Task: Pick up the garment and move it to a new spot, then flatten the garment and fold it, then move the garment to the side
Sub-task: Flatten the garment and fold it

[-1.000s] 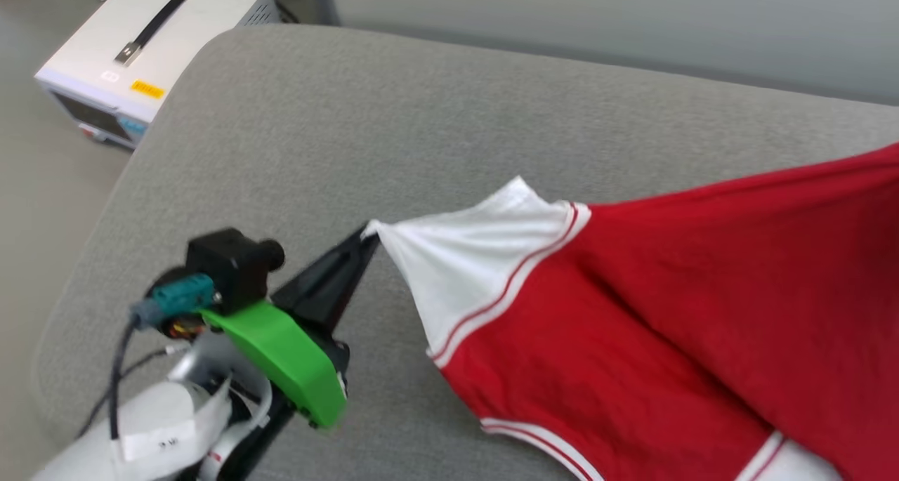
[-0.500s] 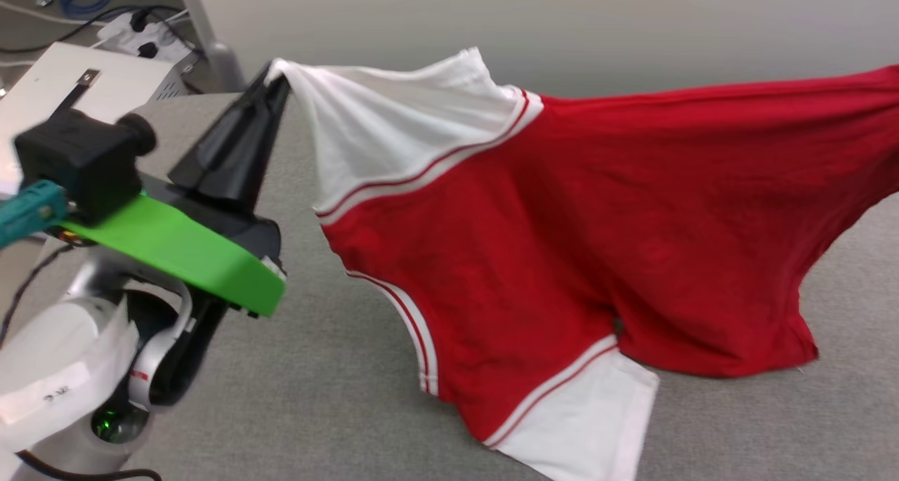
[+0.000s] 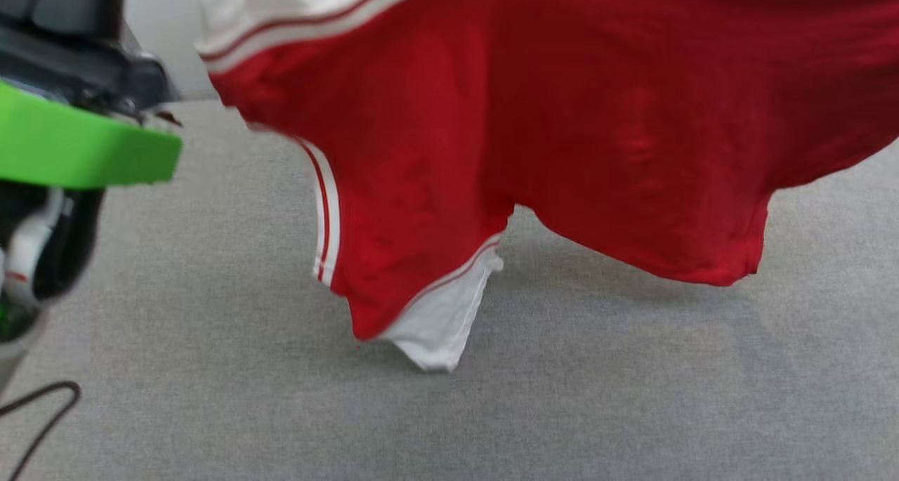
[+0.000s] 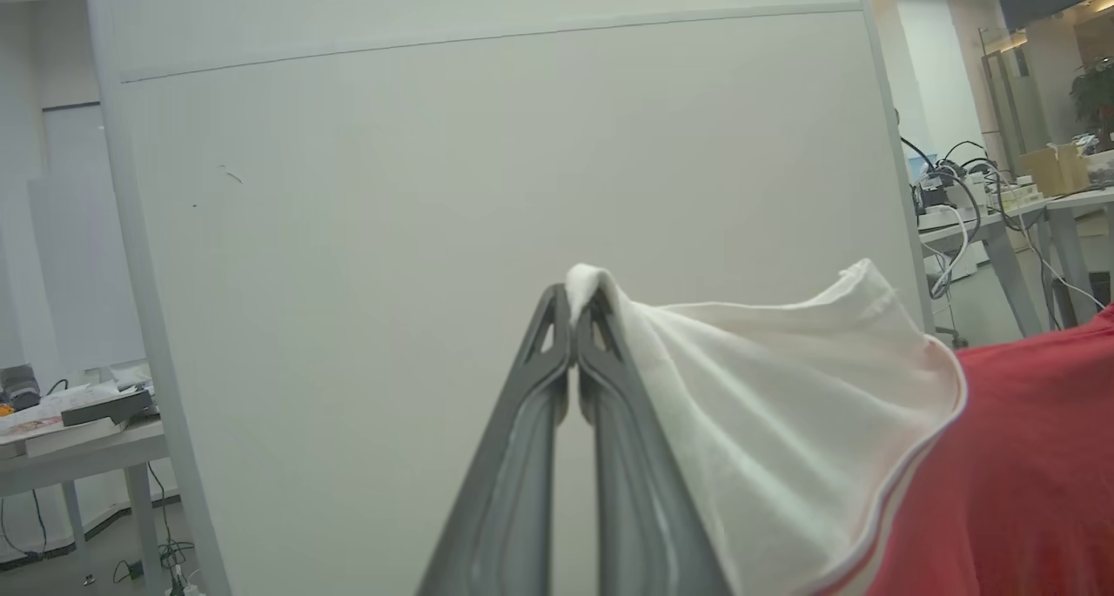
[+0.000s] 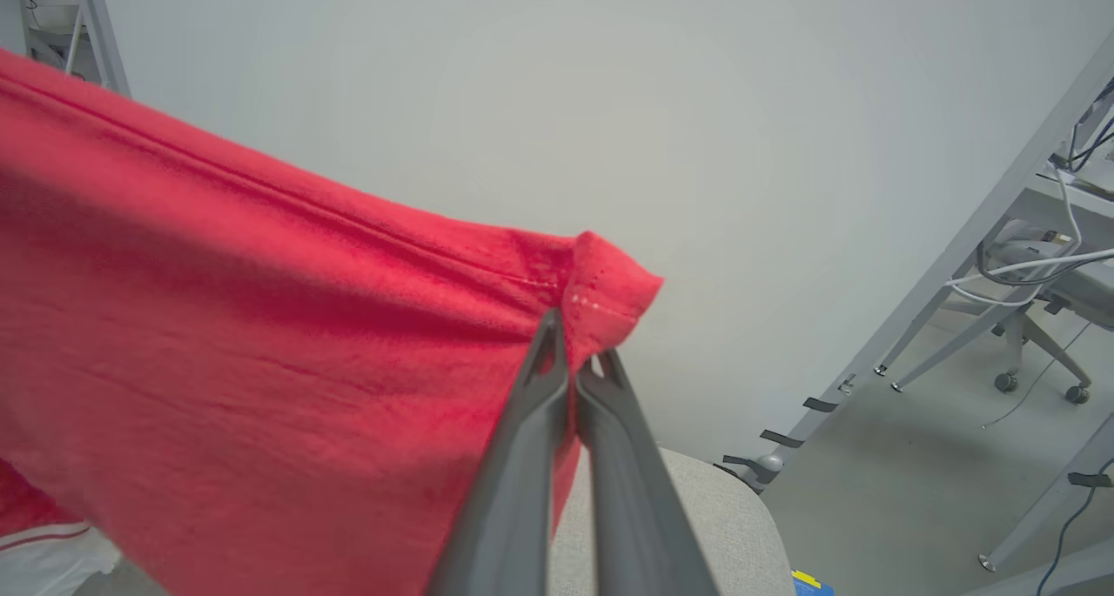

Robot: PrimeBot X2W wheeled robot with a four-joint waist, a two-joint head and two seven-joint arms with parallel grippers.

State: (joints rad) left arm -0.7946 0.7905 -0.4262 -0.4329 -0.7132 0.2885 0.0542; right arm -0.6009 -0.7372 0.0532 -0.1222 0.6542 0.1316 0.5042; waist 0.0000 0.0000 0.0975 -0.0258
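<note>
The garment (image 3: pixel 534 123), a red jersey with white sleeves and striped trim, hangs stretched in the air above the grey cushioned surface (image 3: pixel 211 369). Its lower white sleeve (image 3: pixel 442 326) dangles down just over the cushion. In the left wrist view my left gripper (image 4: pixel 573 296) is shut on the edge of a white sleeve (image 4: pixel 766 387). The right wrist view has my right gripper (image 5: pixel 570 339) shut on a red hem corner (image 5: pixel 600 296) of the garment (image 5: pixel 261 335). The left arm's green mount (image 3: pixel 77 147) sits at the head view's left edge.
A pale partition wall (image 4: pixel 487 187) stands behind the lifted garment. Desks with cables (image 4: pixel 983 222) and a chair (image 5: pixel 1036 352) lie beyond it. The cushion's far right corner (image 5: pixel 714 509) ends near metal frame legs (image 5: pixel 949 274). A dark cable (image 3: pixel 38 411) lies at the cushion's front left.
Both grippers have lifted the garment higher, so it now hangs off the cushion with only the low sleeve near it. The head view has also shifted; the left fingertips have left its top edge.
</note>
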